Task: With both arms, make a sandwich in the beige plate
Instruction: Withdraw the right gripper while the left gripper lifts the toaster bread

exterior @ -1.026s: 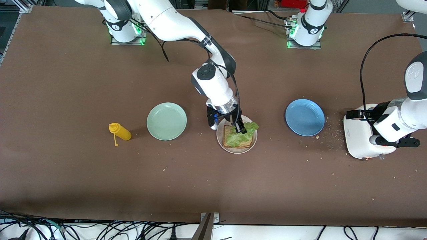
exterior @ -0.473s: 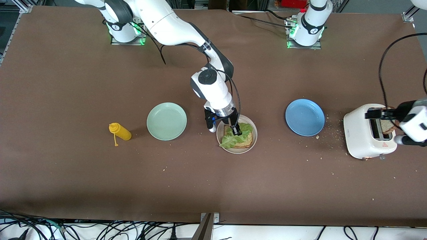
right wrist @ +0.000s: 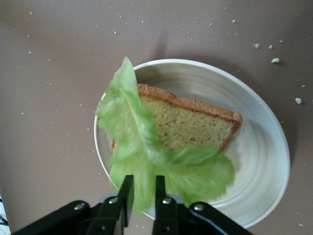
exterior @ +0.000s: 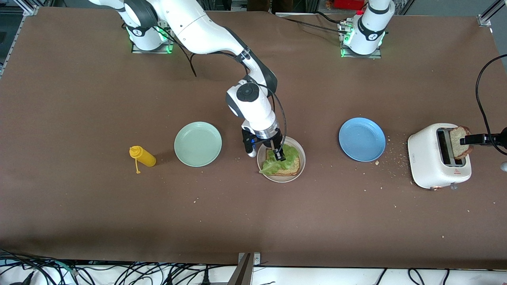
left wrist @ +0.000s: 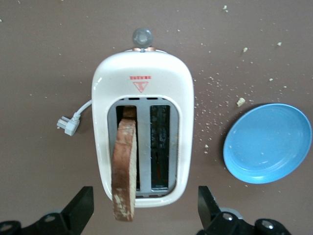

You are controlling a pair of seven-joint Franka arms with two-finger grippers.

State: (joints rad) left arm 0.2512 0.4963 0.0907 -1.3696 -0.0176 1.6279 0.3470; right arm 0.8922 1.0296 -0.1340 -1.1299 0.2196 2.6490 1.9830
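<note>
The beige plate (exterior: 300,168), small, round and glossy with a raised rim, sits mid-table between the mint-green plate (exterior: 198,143) and the blue plate (exterior: 362,139), each well apart from it, with bare brown cloth (exterior: 253,221) running wide toward the front camera. On it lies one square slice of speckled bread (right wrist: 193,126) with a brown crust, and a ruffled green lettuce leaf (right wrist: 142,147) draped across that slice, one end spilling over the rim. The right gripper (right wrist: 143,193) points down over the plate from a bent, reaching arm, its fingers a narrow gap apart with the leaf's edge between them (whether they pinch it I cannot tell). At the left arm's end stands a smooth white toaster (left wrist: 143,98), crumbs scattered beside it; a second bread slice (left wrist: 124,166) stands upright, lifted partly out of one slot. The left gripper (left wrist: 144,208) hangs over the toaster, fingers spread wide either side of it, not touching the slice in the wrist view. A yellow squeeze bottle (exterior: 143,156) lies near the mint-green plate.
</note>
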